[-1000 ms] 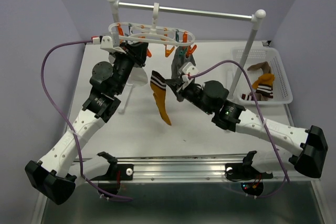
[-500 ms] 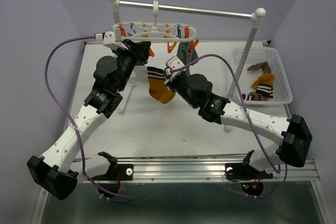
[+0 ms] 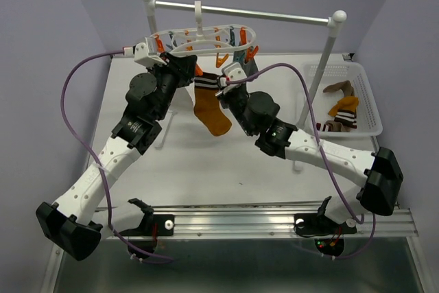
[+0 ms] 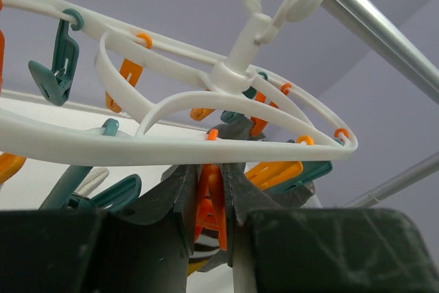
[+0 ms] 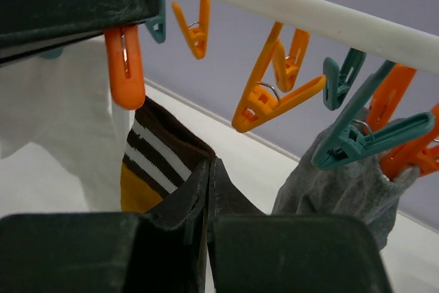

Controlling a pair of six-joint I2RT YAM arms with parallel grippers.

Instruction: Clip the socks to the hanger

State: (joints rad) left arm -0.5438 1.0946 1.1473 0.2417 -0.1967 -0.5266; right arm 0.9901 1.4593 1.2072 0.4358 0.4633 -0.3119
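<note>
The white oval hanger [image 3: 200, 38] hangs by its hook from the rail, with orange and teal clips dangling. My left gripper [image 3: 191, 71] is shut on an orange clip [image 4: 214, 200] under the ring [image 4: 206, 145], squeezing it between both fingers. My right gripper [image 3: 223, 91] is shut on the brown-and-white striped cuff of a mustard sock [image 3: 210, 109]. The cuff [image 5: 161, 149] sits just below and right of that orange clip [image 5: 125, 66], apart from it. A grey sock [image 5: 343, 183] hangs from a teal clip [image 5: 363, 138]. White fabric [image 5: 55, 121] hangs at the left.
The metal rail [image 3: 240, 13] on ball-topped posts spans the back of the table. At the right stands a white perforated basket [image 3: 369, 94] holding more socks [image 3: 343, 109]. Purple cables loop over both arms.
My right arm has carried the striped mustard sock back toward the rail, under the hanger beside the left gripper. The hanger has swung slightly left. Both grips are unchanged.
</note>
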